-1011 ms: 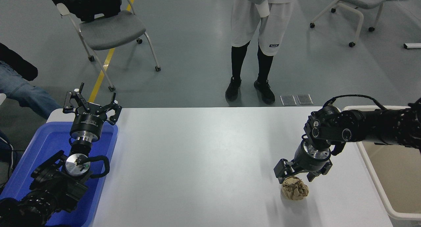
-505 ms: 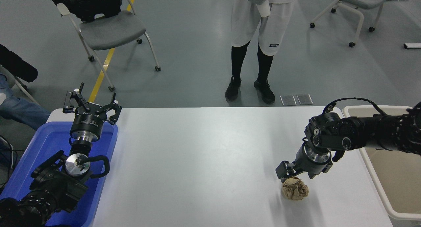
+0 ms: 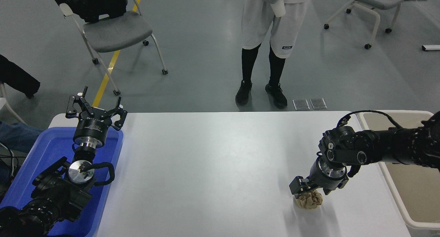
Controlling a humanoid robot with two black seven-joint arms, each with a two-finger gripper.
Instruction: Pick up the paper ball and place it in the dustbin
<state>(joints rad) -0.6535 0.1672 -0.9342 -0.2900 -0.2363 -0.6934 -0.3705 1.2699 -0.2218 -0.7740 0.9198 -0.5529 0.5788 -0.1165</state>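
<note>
Lowered a bit more since a second ago, the right claw is now pressed down over the top of the paper ball, where earlier it was hovering just above it. Its fingers are seen spread to either side of the wad's upper part, but whether a firm grip has been made can't be told from this angle (the wrist blocks most of it). The paper ball is sat on the white counter, toward the near right, not lifted. The dustbin is parked at the counter's right edge, just beside the ball's area, with the right arm stretched across its rim. Over on the left, the left claw is held open above the blue tray, unmoved. A person's legs are seen beyond the far edge.
</note>
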